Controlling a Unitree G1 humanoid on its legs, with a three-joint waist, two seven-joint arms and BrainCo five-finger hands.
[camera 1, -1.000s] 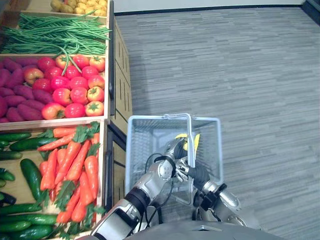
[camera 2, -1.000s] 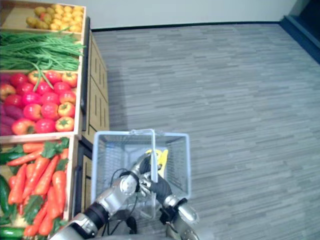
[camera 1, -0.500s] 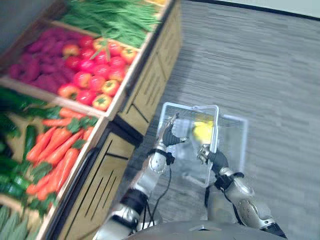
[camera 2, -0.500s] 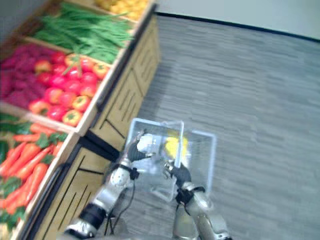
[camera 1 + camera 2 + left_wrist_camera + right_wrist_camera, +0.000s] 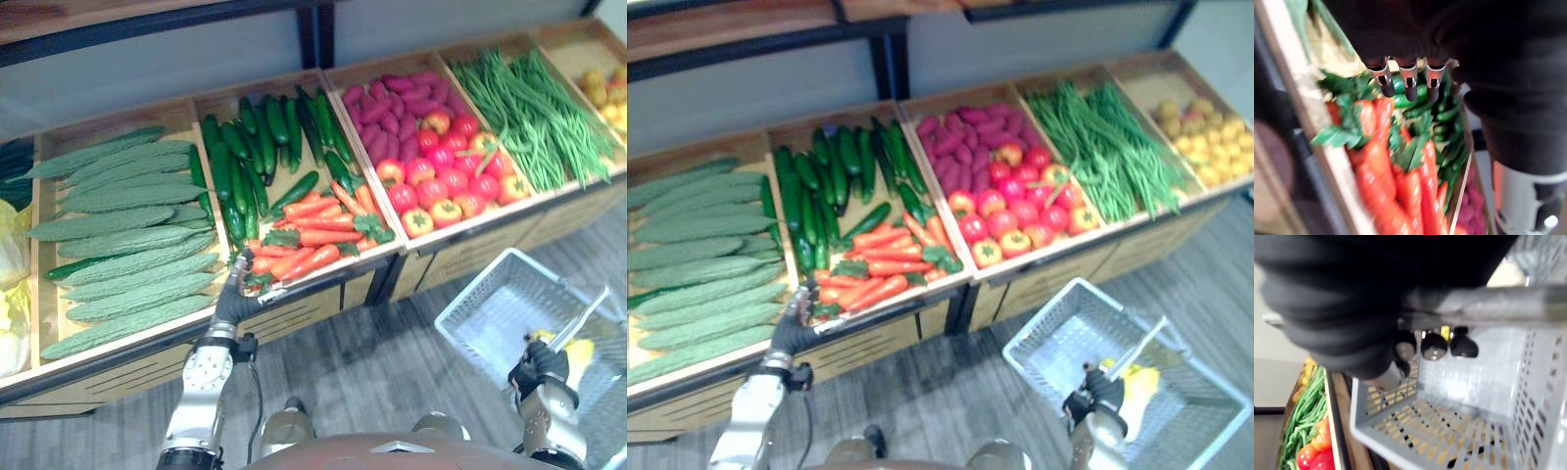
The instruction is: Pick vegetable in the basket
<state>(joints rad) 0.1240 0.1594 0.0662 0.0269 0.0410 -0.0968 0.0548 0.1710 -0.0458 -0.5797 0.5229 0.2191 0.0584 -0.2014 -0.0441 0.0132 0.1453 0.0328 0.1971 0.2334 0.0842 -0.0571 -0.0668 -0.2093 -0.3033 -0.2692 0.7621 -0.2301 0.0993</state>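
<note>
**Desk:** Entry one, the vegetable?

**Operator:** Carrots (image 5: 304, 250): orange, tapered, with green leafy tops. They are heaped in the front half of one wooden bin on the counter (image 5: 323, 294). Dark green cucumbers (image 5: 245, 157) lie behind them in the same bin.

**Desk:** Position against the left robot hand?

**Operator:** I see my left robot hand (image 5: 233, 294) at that bin's front rim, just beside the nearest carrots. Its fingers (image 5: 1409, 85) are straight and hold nothing. Whether it touches a carrot, I cannot tell.

**Desk:** Entry two, the right side?

**Operator:** My right robot hand (image 5: 537, 367) is clenched round the handle (image 5: 1498, 303) of the pale grey basket (image 5: 477, 285). I hold the basket over the floor in front of the counter, well apart from the carrots. One yellow item (image 5: 580, 352) lies inside.
</note>
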